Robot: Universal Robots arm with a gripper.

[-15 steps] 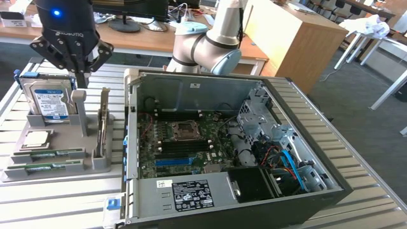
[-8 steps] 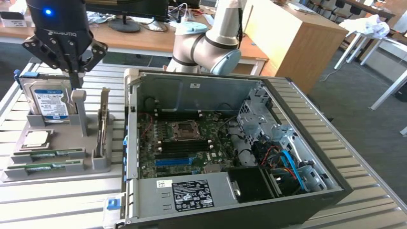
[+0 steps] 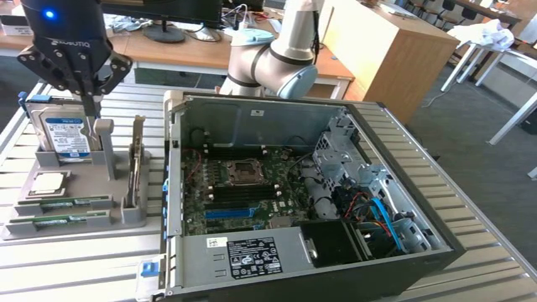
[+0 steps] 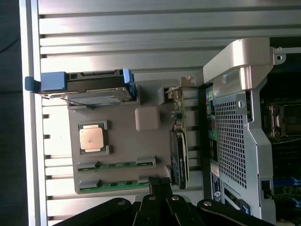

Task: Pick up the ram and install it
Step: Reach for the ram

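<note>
Although the hand (image 3: 88,113) hangs above the grey fixture (image 3: 19,231), its fingers are pressed fully together and grip nothing. In the exterior view its tips sit in front of the upright hard drive (image 3: 63,129), just beside a grey post (image 3: 102,141), clear of the parts below.

The fixture lies on the slatted metal counter (image 3: 84,267), toward the counter's edge on the exterior view's left. One ram stick (image 3: 71,202) lies flat in a slot along the fixture's edge opposite the hard drive, and a second ram stick (image 3: 57,219) lies parallel in the outermost slot, just beside it. Both are seated and untouched. A square silver processor (image 3: 48,184) rests between the ram sticks and the hard drive. A thin expansion card (image 3: 134,165) stands on edge at the fixture's side facing the open computer case (image 3: 436,207), whose motherboard (image 3: 243,189) lies exposed.

In the wrist view, the closed hand (image 4: 159,183) appears over the end of the second ram stick (image 4: 117,184) nearest the expansion card (image 4: 178,150).
</note>
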